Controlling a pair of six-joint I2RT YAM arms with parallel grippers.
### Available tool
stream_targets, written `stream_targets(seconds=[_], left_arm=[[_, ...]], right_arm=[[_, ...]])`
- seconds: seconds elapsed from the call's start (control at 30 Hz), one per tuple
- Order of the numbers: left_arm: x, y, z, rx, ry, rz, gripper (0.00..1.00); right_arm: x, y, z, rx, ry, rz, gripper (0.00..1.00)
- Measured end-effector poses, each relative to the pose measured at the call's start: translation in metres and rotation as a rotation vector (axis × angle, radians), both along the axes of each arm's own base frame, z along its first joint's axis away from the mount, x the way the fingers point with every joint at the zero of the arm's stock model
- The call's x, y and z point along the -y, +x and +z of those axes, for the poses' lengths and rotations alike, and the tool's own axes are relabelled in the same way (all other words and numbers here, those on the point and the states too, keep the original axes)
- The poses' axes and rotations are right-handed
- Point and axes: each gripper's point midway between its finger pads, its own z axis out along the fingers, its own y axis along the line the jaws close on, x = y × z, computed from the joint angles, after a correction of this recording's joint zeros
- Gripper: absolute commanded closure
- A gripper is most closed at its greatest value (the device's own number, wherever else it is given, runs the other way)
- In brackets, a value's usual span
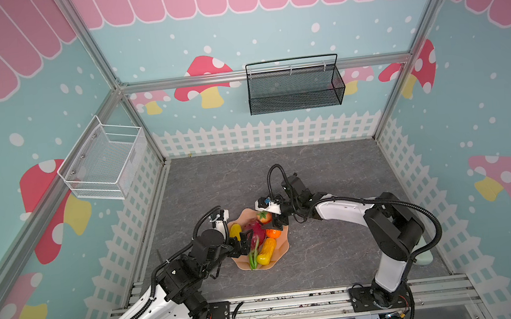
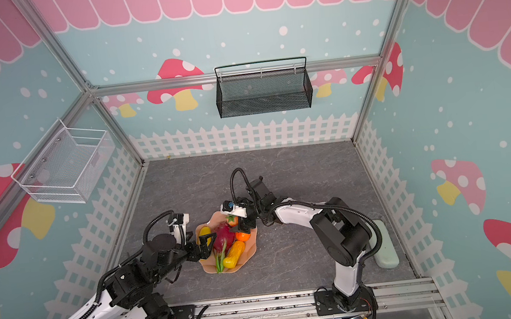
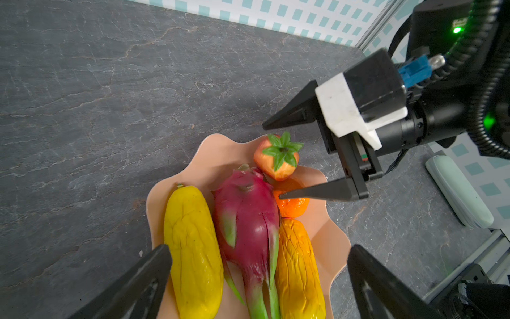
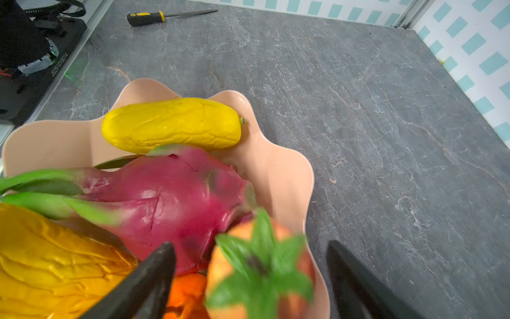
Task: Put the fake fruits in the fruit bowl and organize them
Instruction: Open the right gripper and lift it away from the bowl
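In the pink bowl (image 3: 220, 149) on the grey surface (image 3: 110, 110): yellow fruit (image 3: 193, 248), dragon fruit (image 3: 248, 218) and gourd (image 3: 298, 265) side by side, with orange (image 3: 292, 208) and strawberry (image 3: 278, 160) at one end. Right gripper (image 3: 271, 162) released, jaws wide either side of the strawberry. Left gripper (image 3: 260, 248) likewise released, spread over the three long fruits.

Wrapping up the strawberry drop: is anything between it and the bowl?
Nothing visible does. The strawberry sits between the right gripper's open jaws, over the bowl, beside the dragon fruit and orange; whether it rests on the bowl itself is hidden.
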Motion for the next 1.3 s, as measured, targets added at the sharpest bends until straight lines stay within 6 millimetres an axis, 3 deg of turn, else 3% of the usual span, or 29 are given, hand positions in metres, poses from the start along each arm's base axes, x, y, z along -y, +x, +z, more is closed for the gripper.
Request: stream_targets(seconds=[0.23, 0.37, 0.5, 0.57, 0.67, 0.77, 0.87, 1.0, 1.17, 1.23, 1.3], left_arm=[[-0.002, -0.001, 0.0, -0.002, 0.002, 0.0, 0.0], [-0.003, -0.001, 0.001, 0.007, 0.005, 0.008, 0.0], [-0.013, 0.005, 0.002, 0.028, 0.031, 0.065, 0.0], [-0.026, 0.011, 0.0, 0.035, 0.061, 0.14, 0.0], [-0.057, 0.022, -0.004, 0.048, 0.123, 0.298, 0.0], [-0.097, 0.03, -0.007, 0.08, 0.166, 0.471, 0.0], [-0.129, 0.036, -0.006, 0.156, 0.194, 0.612, 0.0], [-0.164, 0.052, -0.009, 0.279, 0.311, 0.767, 0.0], [-0.209, 0.074, -0.071, 0.203, 0.421, 0.88, 0.0], [-0.216, 0.085, -0.088, 0.162, 0.435, 0.876, 0.0], [-0.216, 0.101, -0.093, 0.171, 0.41, 0.859, 0.0]], right_arm=[[0.0, -0.003, 0.01, 0.022, 0.004, 0.007, 0.02], [0.006, -0.004, 0.042, 0.102, 0.04, -0.01, 0.02], [0.032, -0.005, 0.081, 0.218, 0.101, -0.108, 0.02], [0.057, 0.002, 0.092, 0.241, 0.129, -0.215, 0.02], [0.119, 0.032, 0.093, 0.194, 0.15, -0.497, 0.02], [0.195, 0.062, 0.079, 0.119, 0.154, -0.822, 0.02], [0.252, 0.062, 0.055, 0.073, 0.165, -1.055, 0.02], [0.3, 0.051, 0.034, 0.089, 0.195, -1.245, 0.02], [0.34, 0.061, 0.028, 0.219, 0.202, -1.415, 0.02], [0.352, 0.059, 0.017, 0.275, 0.202, -1.454, 0.02], [0.364, 0.054, -0.002, 0.294, 0.171, -1.494, 0.02]])
